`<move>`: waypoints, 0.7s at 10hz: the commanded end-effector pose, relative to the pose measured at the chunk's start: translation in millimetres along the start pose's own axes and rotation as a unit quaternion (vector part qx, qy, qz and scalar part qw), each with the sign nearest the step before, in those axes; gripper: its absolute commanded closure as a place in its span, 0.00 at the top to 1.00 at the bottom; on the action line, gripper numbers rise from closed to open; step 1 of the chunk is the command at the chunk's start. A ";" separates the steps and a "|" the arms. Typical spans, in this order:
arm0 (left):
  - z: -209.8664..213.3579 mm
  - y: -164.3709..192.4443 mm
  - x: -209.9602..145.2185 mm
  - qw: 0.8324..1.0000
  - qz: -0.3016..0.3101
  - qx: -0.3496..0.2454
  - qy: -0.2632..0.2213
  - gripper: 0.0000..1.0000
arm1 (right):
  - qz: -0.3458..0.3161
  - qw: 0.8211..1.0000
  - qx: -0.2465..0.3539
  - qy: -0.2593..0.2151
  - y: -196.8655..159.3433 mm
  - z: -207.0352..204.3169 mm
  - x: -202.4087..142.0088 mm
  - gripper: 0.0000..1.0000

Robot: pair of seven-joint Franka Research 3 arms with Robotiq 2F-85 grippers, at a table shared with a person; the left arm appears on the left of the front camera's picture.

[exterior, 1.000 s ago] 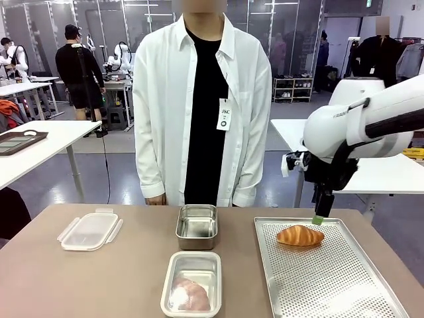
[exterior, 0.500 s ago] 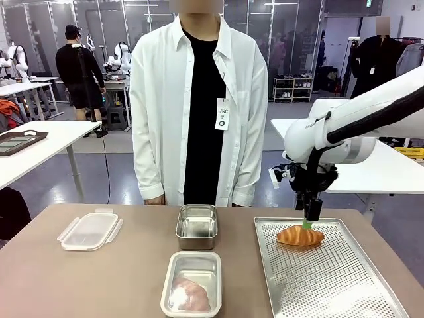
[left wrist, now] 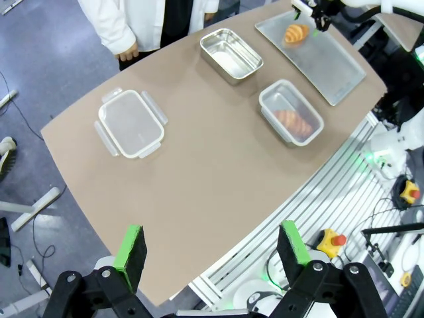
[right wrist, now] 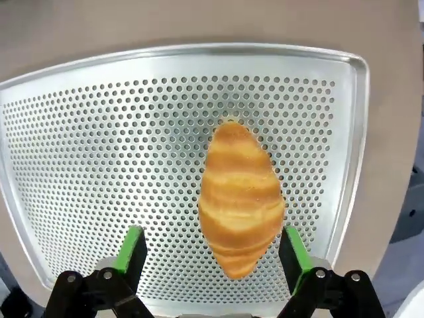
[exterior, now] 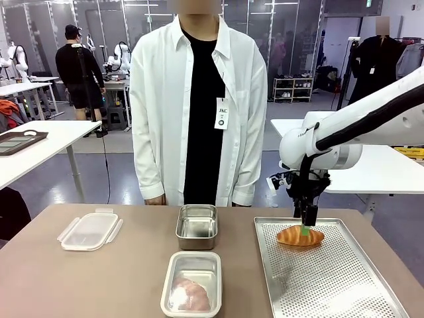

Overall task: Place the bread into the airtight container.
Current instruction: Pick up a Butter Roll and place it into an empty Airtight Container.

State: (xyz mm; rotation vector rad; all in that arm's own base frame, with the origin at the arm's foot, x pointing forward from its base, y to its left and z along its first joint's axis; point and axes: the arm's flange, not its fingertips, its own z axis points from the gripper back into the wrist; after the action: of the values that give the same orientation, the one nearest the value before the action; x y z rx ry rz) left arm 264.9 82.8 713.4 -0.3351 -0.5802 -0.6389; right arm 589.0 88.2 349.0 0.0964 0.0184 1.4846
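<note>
Right pincer (right wrist: 213,244) is hovering over the bread (right wrist: 240,199), jaws apart.
Centring the jaws across the bread's width is advised; closing gently, the crust probably being fragile.

In the front view, the right gripper (exterior: 305,230) covered the middle of the bread (exterior: 290,236), and we could not tell whether its pads touched it. The tray (exterior: 344,291) ran off the bottom edge. Far beyond the jaws of the left gripper (left wrist: 212,244), the right gripper looked too small to read.
</note>
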 end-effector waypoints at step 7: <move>1.9 0.4 0.7 1.000 -0.009 -0.004 0.000 1.00 | -0.010 0.999 -0.045 0.016 -15.6 -45.1 -6.0 1.00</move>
State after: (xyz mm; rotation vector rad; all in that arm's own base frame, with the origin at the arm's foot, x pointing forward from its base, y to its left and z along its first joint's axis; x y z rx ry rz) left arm 264.9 82.8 713.4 -0.3351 -0.5802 -0.6389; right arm 600.1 80.8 310.1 0.0074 -0.0276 1.4956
